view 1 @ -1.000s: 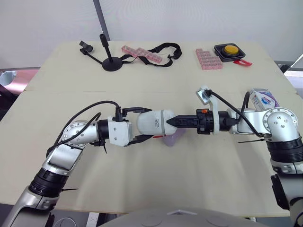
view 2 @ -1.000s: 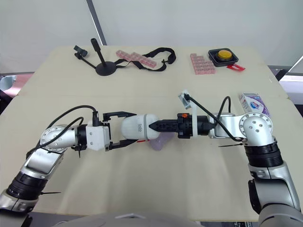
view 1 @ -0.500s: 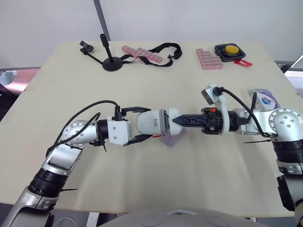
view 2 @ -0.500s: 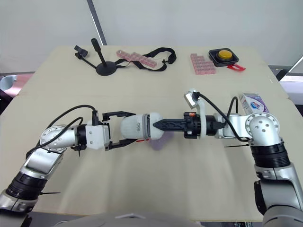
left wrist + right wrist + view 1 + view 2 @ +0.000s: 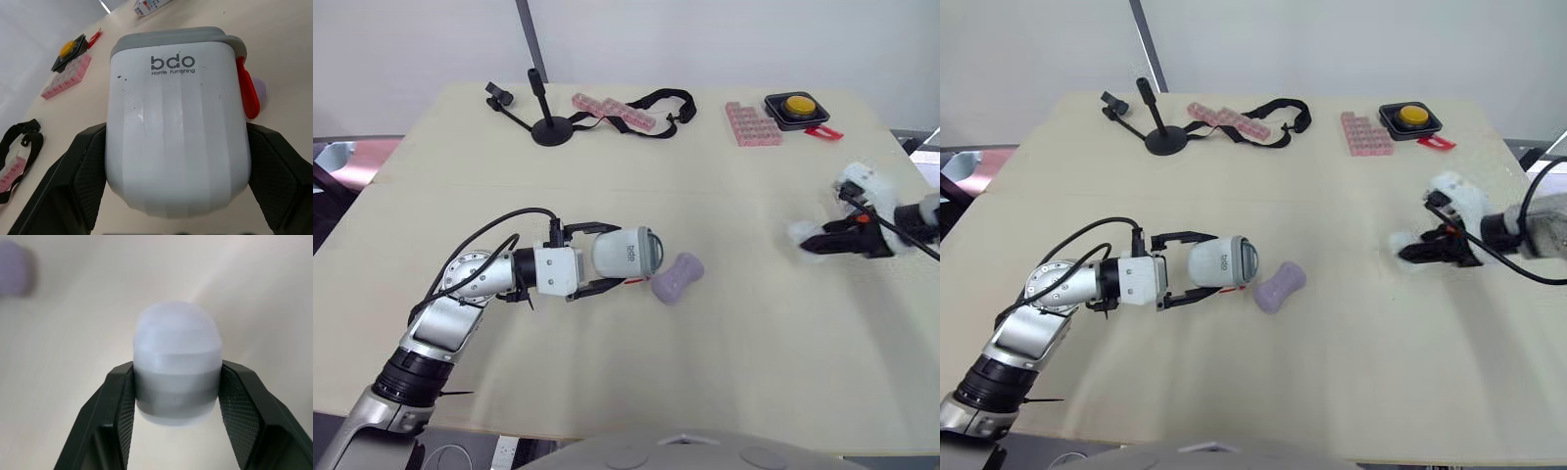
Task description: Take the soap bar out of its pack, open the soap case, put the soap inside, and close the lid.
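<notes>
My left claw (image 5: 610,258) clamps the case (image 5: 632,253) on its side with the mouth open toward the soap (image 5: 676,278), which lies on the table just beside that opening (easy to push in, I judge). My right claw (image 5: 1412,252) grips the pulled-off lid (image 5: 177,367), now well right of the case; half a second ago it was at the mouth.

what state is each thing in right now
soap case: lid off, on its side, clamped in the left gripper
lid: off the case, clamped in the right gripper
soap bar: out of its pack, lying on the table beside the case's open end, not inside
</notes>
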{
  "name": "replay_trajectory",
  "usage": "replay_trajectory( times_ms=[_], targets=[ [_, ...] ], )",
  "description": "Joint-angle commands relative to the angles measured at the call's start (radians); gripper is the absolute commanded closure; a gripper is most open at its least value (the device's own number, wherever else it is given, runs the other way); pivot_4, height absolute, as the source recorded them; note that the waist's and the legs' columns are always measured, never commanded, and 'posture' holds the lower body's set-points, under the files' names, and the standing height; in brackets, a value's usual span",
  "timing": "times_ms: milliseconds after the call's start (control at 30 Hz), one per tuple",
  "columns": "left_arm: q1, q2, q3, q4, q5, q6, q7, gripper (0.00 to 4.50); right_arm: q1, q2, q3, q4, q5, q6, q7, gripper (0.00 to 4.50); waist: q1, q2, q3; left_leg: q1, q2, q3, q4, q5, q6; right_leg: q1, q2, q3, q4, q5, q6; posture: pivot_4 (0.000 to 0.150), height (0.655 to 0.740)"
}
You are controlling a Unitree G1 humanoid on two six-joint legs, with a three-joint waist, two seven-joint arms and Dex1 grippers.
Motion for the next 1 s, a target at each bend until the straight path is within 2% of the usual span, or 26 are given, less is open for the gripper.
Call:
replay_trajectory(
  times_ms=[33,267,467,700,1000],
  targets=[
    [-0.012,-0.002,0.011,-0.004,-0.013,-0.007,0.008,1.02,-0.067,0.017,0.077,0.004,-0.21,-0.103,0.106,2.52,-0.008,0.0,0.0,0.0,0.0,0.0,0.0,0.0,0.0,0.0,0.0,0.0,0.001,0.0,0.0,0.15,0.7096],
    [0.005,0.0,0.012,-0.019,-0.018,-0.002,0.006,1.02,-0.162,0.117,0.157,0.087,-0.458,-0.224,0.234,2.52,-0.014,0.0,0.0,0.001,0.0,0.0,0.001,0.0,0.0,-0.001,0.001,0.003,0.006,0.0,0.0,0.15,0.7096],
    [0.035,0.016,0.005,-0.053,-0.071,0.033,-0.039,1.02,-0.204,0.227,0.169,0.248,-0.563,-0.398,0.36,2.52,-0.017,0.001,0.0,0.001,0.001,0.0,0.005,0.0,0.001,-0.005,0.0,0.003,0.012,0.0,-0.001,0.15,0.7096],
    [0.051,0.026,0.005,-0.075,-0.095,0.065,-0.066,1.02,-0.248,0.299,0.18,0.442,-0.723,-0.626,0.415,2.52,-0.018,0.001,0.0,-0.001,0.001,0.001,0.008,0.0,0.001,-0.007,0.0,0.002,0.014,0.0,-0.001,0.15,0.7096],
    [0.078,0.058,0.026,-0.083,-0.126,0.118,-0.09,1.02,-0.29,0.366,0.156,0.564,-0.824,-0.749,0.453,2.52,-0.035,0.001,0.0,-0.002,0.001,0.001,0.008,0.0,0.001,-0.008,0.0,0.003,0.014,0.0,-0.001,0.15,0.7096]
  ],
)
